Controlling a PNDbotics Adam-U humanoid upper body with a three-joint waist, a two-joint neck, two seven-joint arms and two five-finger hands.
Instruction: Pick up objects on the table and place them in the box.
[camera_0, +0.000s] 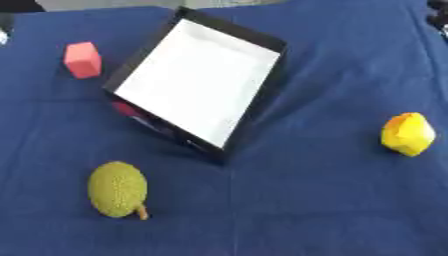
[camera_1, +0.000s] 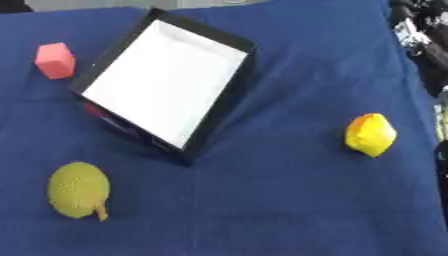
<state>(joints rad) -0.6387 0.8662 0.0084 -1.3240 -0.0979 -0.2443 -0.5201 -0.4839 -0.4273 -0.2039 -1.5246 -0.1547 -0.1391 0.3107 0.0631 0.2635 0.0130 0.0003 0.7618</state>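
Box (camera_0: 197, 80): black-walled, white floor, empty, set askew on the blue bench (camera_0: 332, 200), toward the far left.
Cube (camera_0: 82, 59): pink, just left of box, apart from its wall. Probably light and stiff; flat opposite faces suit a pinch.
Green fruit (camera_0: 117, 188): bumpy oval with short stalk, near left, well apart from box. Probably a light toy; rough skin should grip well; best taken across its narrow middle, not by the stalk.
Yellow fruit (camera_0: 408, 133): faceted, lemon-like, right side, well apart from box. Likely hard and smooth, may slip or roll; best taken across its widest part.
Right arm (camera_1: 420, 30): dark parts at upper right edge of right eye view; hand partly seen at upper right edge of left eye view, fingers cannot be told.
Left hand: just its tip seen at upper left edge of left eye view.
Progress: nothing in box yet.
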